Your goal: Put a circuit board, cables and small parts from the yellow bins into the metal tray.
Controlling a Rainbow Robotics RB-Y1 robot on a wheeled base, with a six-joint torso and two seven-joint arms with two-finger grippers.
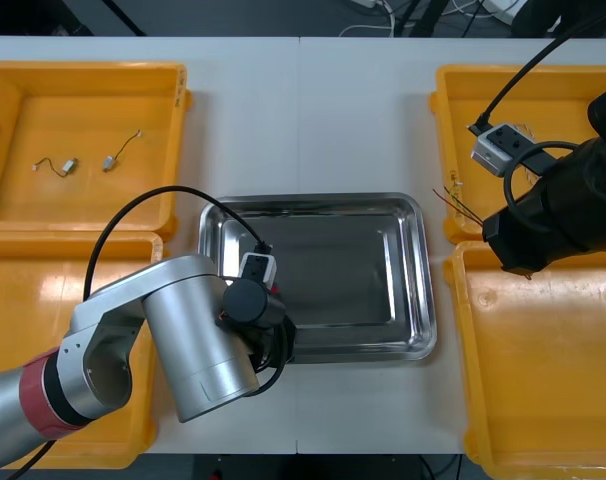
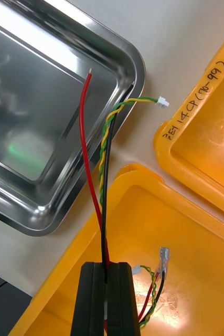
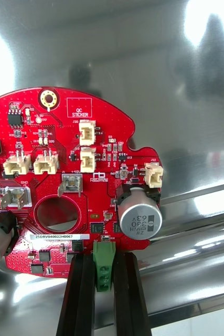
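A round red circuit board hangs just over the shiny floor of the metal tray, near its front left corner. My left gripper is shut on the green connector at the board's edge. In the front view the left gripper sits under its wrist at that corner. My right gripper is shut on a red and yellow cable with a black strand. It hangs above the inner corner of the near right bin. The cable's free ends reach over the tray's right rim.
The far left yellow bin holds two small metal parts with thin leads. The near left bin lies under my left arm. Another cable lies in the near right bin. The far right bin stands behind it.
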